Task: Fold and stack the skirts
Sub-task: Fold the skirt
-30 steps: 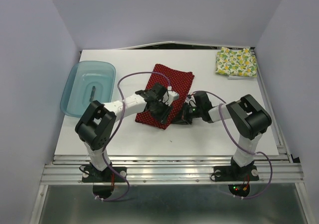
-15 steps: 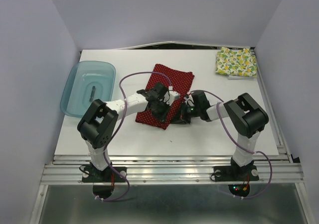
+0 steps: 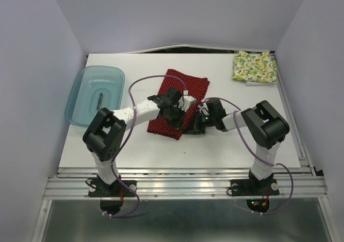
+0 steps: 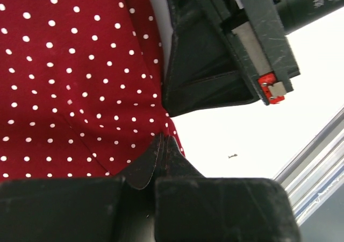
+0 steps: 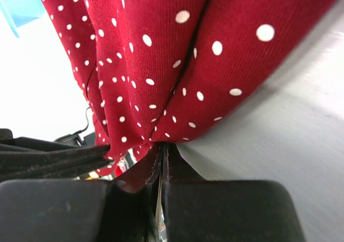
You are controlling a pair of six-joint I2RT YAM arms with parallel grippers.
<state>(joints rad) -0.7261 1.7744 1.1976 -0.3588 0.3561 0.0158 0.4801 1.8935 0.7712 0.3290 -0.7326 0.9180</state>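
Note:
The dark red polka-dot skirt (image 3: pixel 183 91) lies partly folded in the middle of the table. My left gripper (image 3: pixel 176 114) is over its near right part, and in the left wrist view its jaws (image 4: pixel 163 145) are shut on the skirt's edge (image 4: pixel 70 75). My right gripper (image 3: pixel 196 121) is at the skirt's near right edge. In the right wrist view (image 5: pixel 164 151) it is shut on a bunched fold of the red skirt (image 5: pixel 161 54). The cream fruit-print skirt (image 3: pixel 255 66) lies folded at the back right corner.
A translucent blue tray (image 3: pixel 94 94) with a small dark object in it stands at the left edge. The two grippers are close together, and the right gripper's body (image 4: pixel 231 43) fills the top of the left wrist view. The table's metal front rail (image 3: pixel 183 172) runs along the near edge.
Both grippers have barely moved with the skirt's near right edge in them. The cream skirt and the tray have not moved.

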